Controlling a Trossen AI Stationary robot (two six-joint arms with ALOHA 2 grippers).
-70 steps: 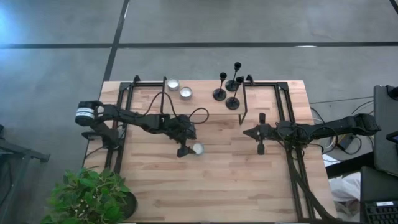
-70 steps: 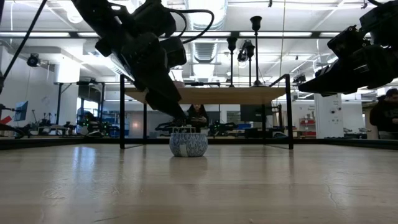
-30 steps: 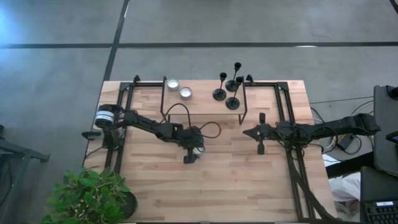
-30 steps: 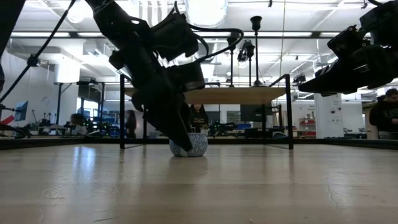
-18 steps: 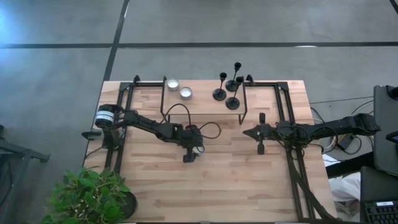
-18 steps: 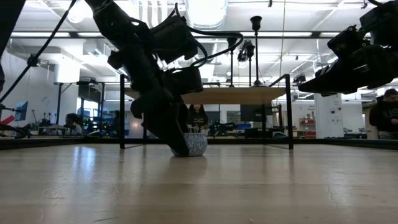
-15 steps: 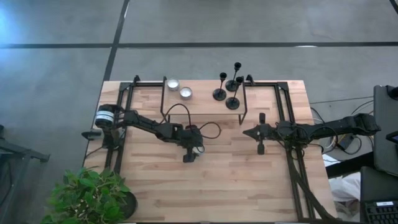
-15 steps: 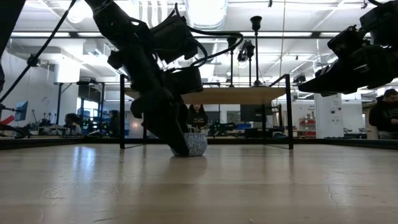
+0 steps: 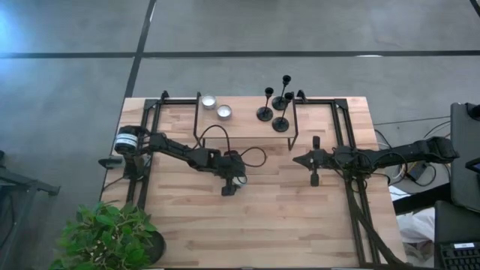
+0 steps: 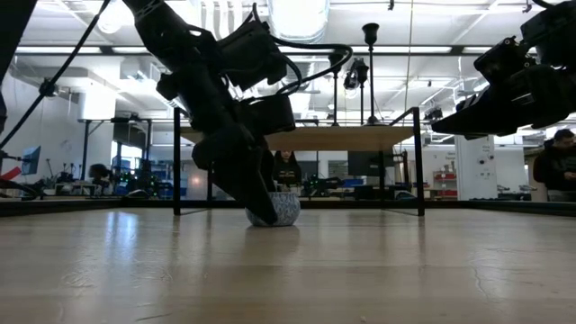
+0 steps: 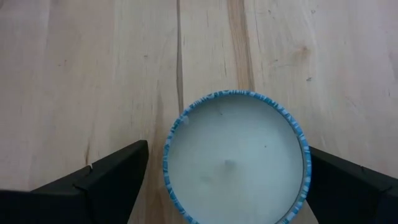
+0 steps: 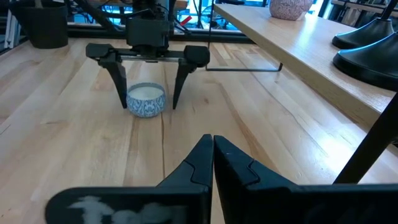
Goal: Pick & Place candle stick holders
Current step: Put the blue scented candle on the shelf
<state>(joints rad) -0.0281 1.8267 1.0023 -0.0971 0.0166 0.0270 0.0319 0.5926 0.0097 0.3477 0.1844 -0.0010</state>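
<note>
Three black candle stick holders [image 9: 275, 111] stand by their round bases on a raised wooden shelf [image 9: 244, 120] at the table's far side. They also show in the low view [image 10: 358, 76], and their bases show in the right wrist view [image 12: 372, 48]. My left gripper [image 9: 236, 178] is open and points down. Its fingers stand on either side of a small blue-patterned candle tin [image 11: 236, 165] that rests on the table, with a gap on one side [image 12: 146, 99] only. My right gripper [image 9: 315, 178] is shut and empty. It hovers above the table right of centre [image 12: 212, 146].
Two more small candles [image 9: 216, 106] sit on the shelf's left part. The shelf's black frame legs [image 10: 419, 162] stand on the table. A potted plant [image 9: 109, 236] is at the near left corner. Bare wood lies toward the near edge [image 9: 285, 225].
My left gripper has come down from the candle tin's left side and now stands low around it, fingers open. In the last second it has stayed nearly still. The tin has not moved.
</note>
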